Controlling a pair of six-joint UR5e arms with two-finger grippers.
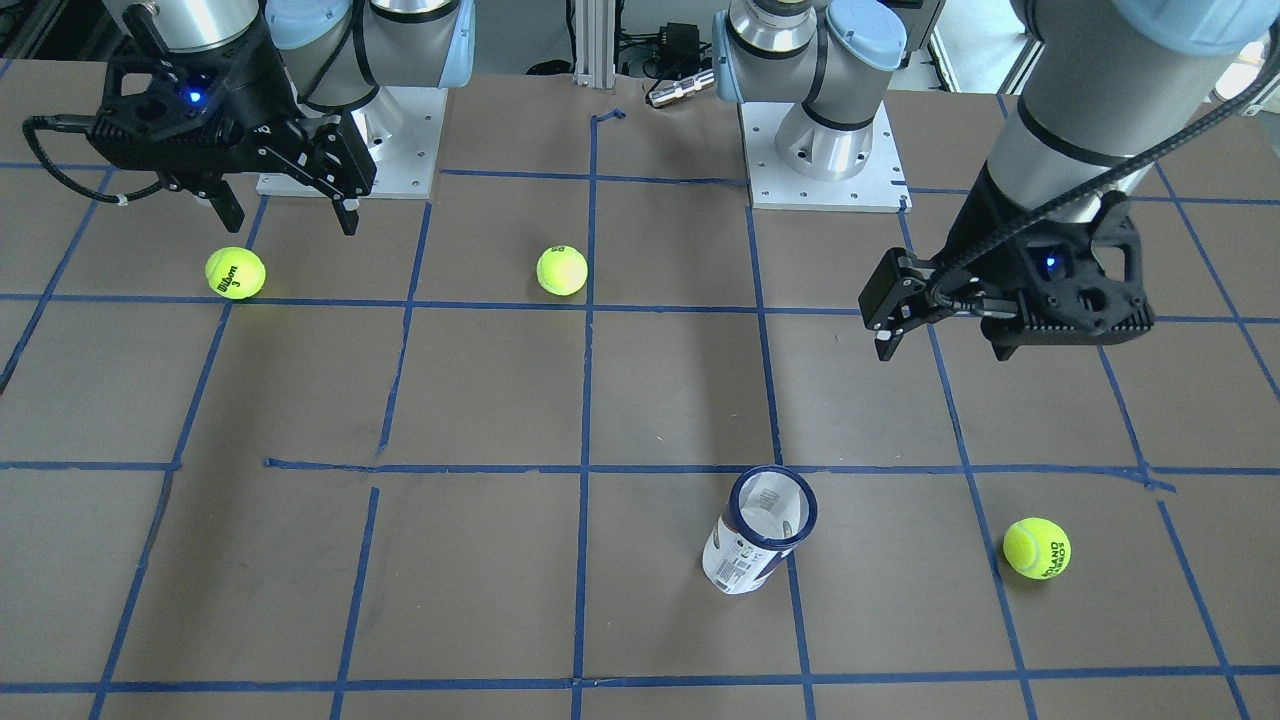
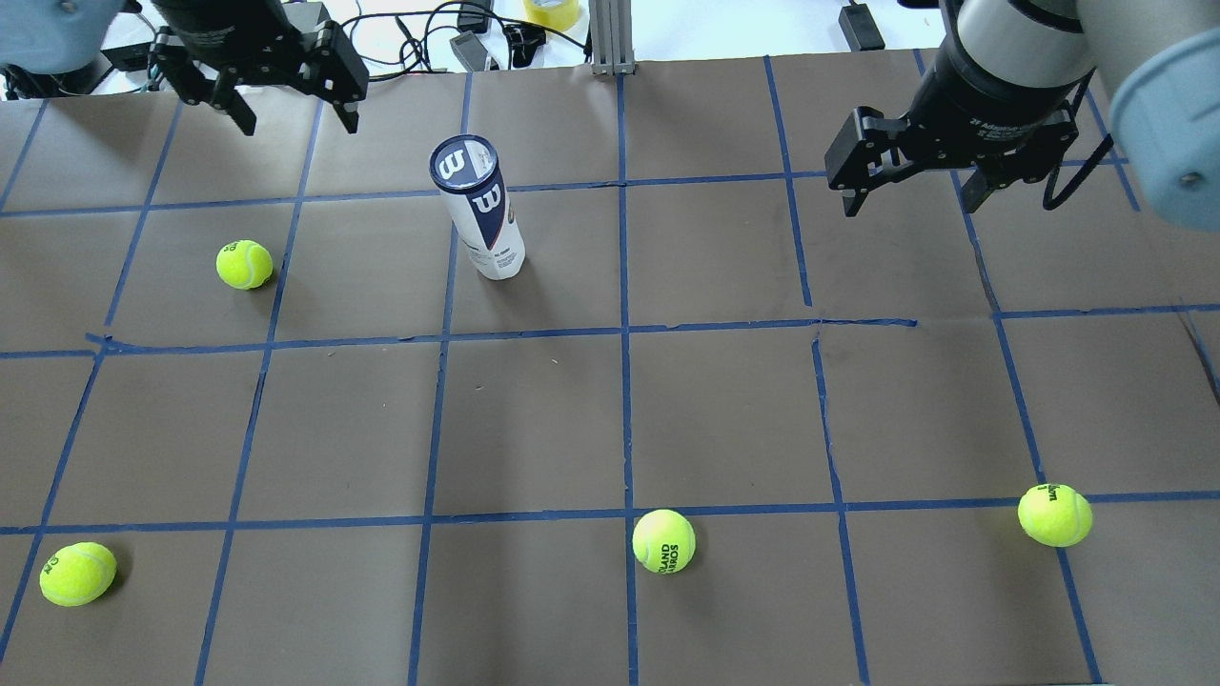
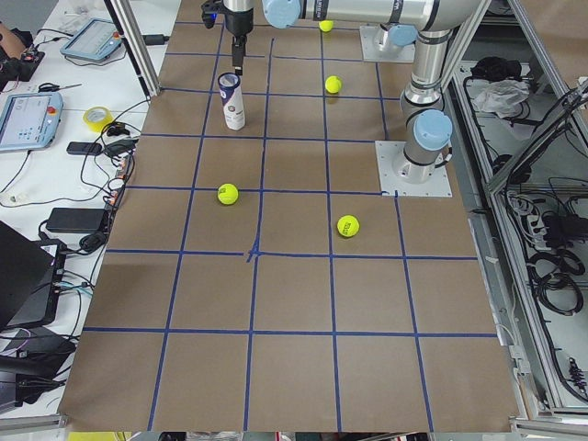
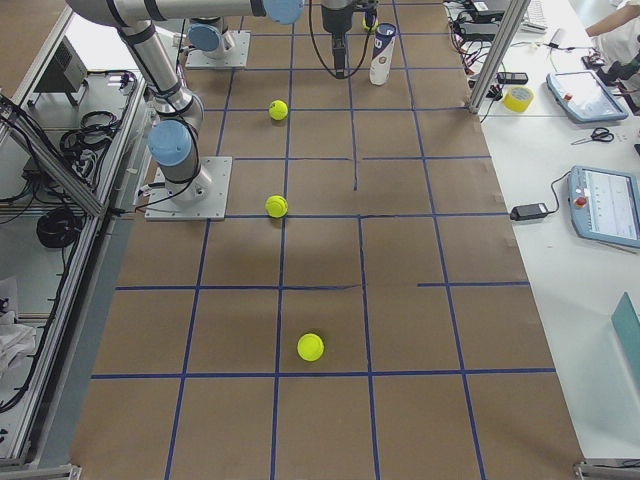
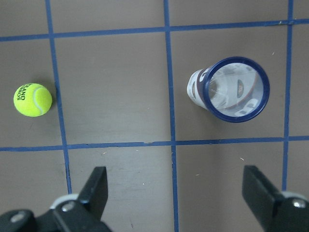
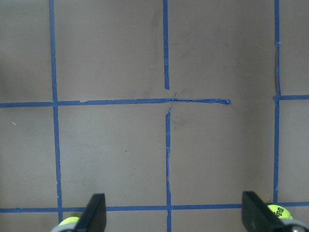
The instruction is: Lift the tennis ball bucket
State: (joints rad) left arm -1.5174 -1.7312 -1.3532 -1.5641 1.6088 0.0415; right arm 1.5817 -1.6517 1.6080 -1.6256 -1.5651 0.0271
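Note:
The tennis ball bucket [image 2: 481, 211], a slim white can with a navy band and dark blue rim, stands upright on the brown table, on its far side. It also shows in the front view [image 1: 757, 535] and the left wrist view [image 5: 231, 89]. My left gripper [image 2: 295, 116] hangs open and empty above the table, to the left of the can and beyond it. In the left wrist view its fingers [image 5: 94, 193] are spread wide with the can ahead, clear of them. My right gripper [image 2: 910, 195] is open and empty, high over the table's right side, far from the can.
Yellow tennis balls lie scattered: one left of the can [image 2: 244, 264], and others at the near left [image 2: 78, 574], near middle [image 2: 663, 541] and near right [image 2: 1054, 514]. Blue tape lines grid the table. Cables and a tape roll [image 2: 551, 11] lie beyond the far edge.

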